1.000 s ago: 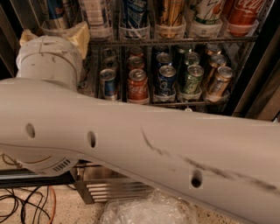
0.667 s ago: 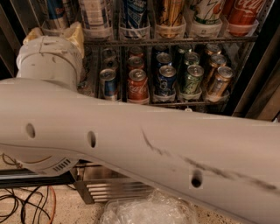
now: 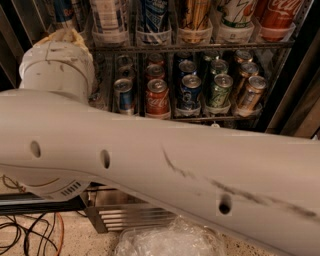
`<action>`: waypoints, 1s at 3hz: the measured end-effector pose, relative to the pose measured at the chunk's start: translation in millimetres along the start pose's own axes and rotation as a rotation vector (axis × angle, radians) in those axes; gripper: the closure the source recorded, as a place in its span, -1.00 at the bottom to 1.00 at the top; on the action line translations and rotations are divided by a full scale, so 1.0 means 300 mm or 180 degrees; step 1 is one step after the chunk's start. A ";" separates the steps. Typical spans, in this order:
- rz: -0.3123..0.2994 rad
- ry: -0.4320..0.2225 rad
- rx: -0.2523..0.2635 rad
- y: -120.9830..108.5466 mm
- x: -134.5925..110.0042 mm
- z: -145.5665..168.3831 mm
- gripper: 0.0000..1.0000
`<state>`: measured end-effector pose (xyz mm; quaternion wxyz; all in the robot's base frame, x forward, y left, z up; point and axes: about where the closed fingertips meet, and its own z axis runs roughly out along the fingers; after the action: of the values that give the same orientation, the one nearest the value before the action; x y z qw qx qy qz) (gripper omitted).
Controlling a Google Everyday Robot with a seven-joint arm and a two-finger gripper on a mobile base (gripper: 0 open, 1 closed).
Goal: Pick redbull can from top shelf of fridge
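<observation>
Cans (image 3: 152, 15) on the top shelf (image 3: 200, 46) stand in plastic cups (image 3: 107, 36) for steadiness, so the gripper (image 3: 62, 36), open or closed I cannot tell, sits just below the redbull can (image 3: 64, 11) at the left.

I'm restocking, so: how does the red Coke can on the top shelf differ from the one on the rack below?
The upper Coke can sits in a translucent cup at the right end, top out of view; the lower Coke can fronts its row, silver lid showing. The upper looks bigger than the lower. Both are red with white script. The gripper is at the top shelf's left end.
</observation>
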<state>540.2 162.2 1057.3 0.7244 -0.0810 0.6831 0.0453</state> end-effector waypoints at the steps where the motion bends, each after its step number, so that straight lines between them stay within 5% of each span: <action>1: 0.0003 -0.0008 -0.0002 0.001 -0.004 -0.001 -0.18; 2: 0.0013 -0.0036 -0.0026 0.008 -0.017 -0.008 -0.48; 3: -0.0011 -0.0108 -0.0071 0.029 -0.038 0.006 -0.48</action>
<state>539.9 171.6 1068.2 0.7350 -0.0894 0.6701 0.0530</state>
